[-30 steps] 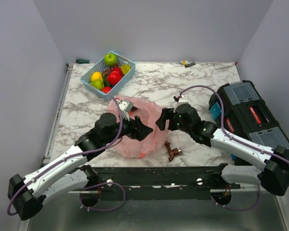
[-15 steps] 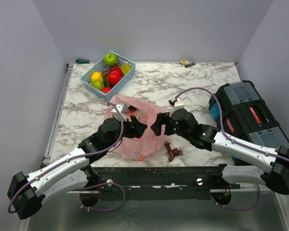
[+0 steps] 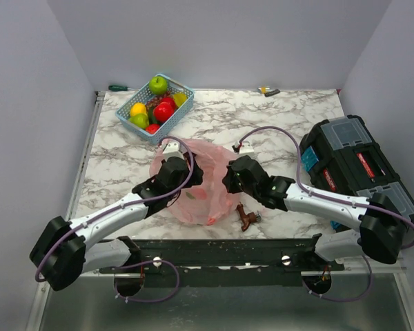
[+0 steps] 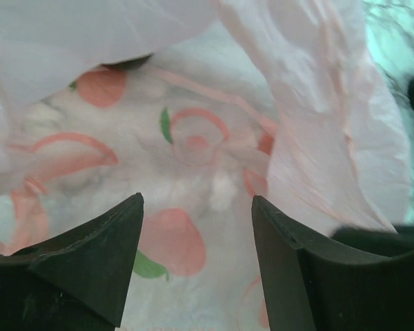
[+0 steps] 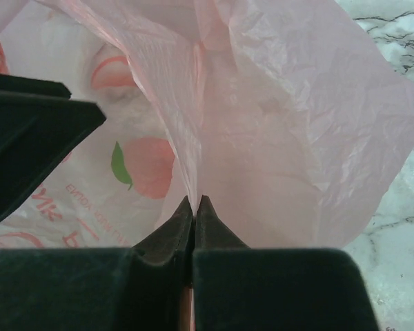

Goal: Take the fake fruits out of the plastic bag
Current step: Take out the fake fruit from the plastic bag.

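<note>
**Right pincer clenched on the pink plastic bag; left pincer spread and empty over it.**

The bag sits mid-worktop, at the centre of the overhead view. It looks thin, crinkly and nearly weightless, so I reckon it will slump and is best held by that pinched rim fold. Fake fruits fill the basket at upper left. A second ago both pincers stood spread over the bag; now the left has come down lower.
</note>
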